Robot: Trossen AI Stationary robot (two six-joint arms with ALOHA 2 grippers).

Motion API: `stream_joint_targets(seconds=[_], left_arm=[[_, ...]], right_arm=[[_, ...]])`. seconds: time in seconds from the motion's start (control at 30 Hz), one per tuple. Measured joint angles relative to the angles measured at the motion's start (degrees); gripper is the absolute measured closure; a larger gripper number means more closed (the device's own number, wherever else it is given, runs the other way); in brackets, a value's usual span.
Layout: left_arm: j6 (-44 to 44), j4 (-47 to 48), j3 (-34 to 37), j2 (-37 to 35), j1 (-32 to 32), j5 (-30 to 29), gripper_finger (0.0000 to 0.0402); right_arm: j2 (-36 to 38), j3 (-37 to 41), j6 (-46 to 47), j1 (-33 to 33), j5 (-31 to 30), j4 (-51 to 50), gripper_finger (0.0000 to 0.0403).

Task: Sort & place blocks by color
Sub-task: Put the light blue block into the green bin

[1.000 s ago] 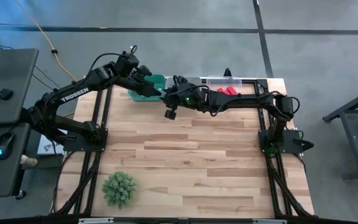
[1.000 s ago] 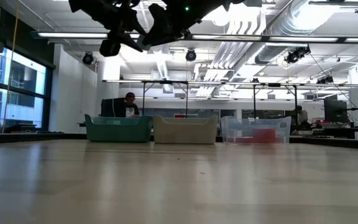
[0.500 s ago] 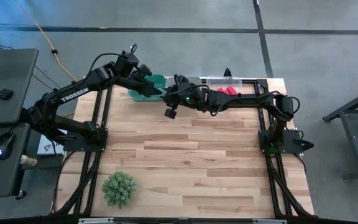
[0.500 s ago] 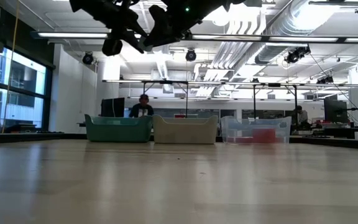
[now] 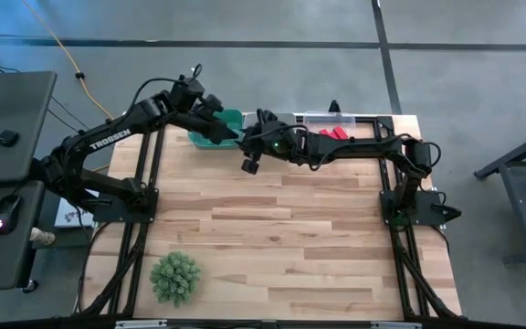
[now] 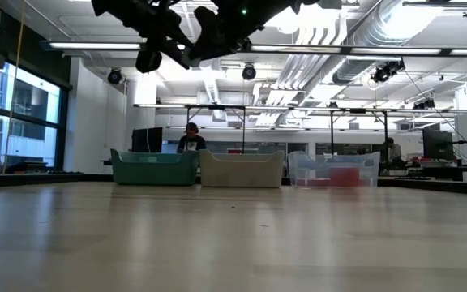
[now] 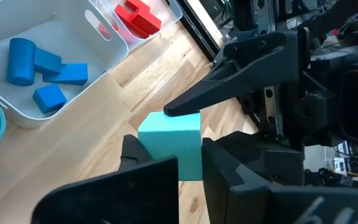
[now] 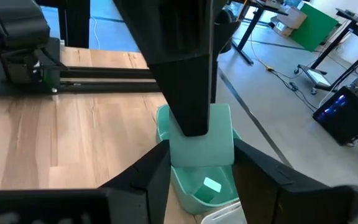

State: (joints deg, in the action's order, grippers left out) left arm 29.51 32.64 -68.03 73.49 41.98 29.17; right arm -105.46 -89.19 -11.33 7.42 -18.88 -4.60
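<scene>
— Wooden surface (image 5: 272, 228) first: closest to us we find only the green spiky plant ball (image 5: 175, 277) near its front left corner, well apart from both arms.

— Farther back we see the two arms meeting above the rear edge. What do we make of the left pincer (image 7: 188, 165)?

— We see its fingers clamped on a light teal block (image 7: 173, 144). The right pincer (image 8: 201, 165) meets it from the other side, and we see its fingers opening around the same block (image 8: 202, 138), which is still in the air over the teal bin (image 5: 222, 128).

— Beyond that?

— Along the rear edge we count three bins: teal, then a white bin (image 7: 73, 37) with blue blocks (image 7: 45, 71), then a clear bin (image 5: 331, 125) with red blocks (image 5: 333, 133). One teal block (image 8: 211, 185) already lies in the teal bin.
</scene>
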Motion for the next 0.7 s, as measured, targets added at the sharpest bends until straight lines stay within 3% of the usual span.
stream_joint_targets(seconds=[0.27, 0.37, 0.7], left_arm=[[-0.34, 0.13, 0.09, 0.13, -0.04, -0.07, 0.0401], [-0.35, 0.09, 0.09, 0.12, -0.04, -0.07, 0.0401], [-3.61, 0.52, 0.09, 0.09, 2.04, -5.73, 0.0401]], right_arm=[[0.18, 0.0, 3.99, -0.06, 0.51, 0.8, 0.0215], [0.18, 0.0, 3.7, -0.04, -2.0, 0.4, 0.0201], [2.11, -0.02, 3.61, 0.04, -6.75, -1.34, 0.0194]])
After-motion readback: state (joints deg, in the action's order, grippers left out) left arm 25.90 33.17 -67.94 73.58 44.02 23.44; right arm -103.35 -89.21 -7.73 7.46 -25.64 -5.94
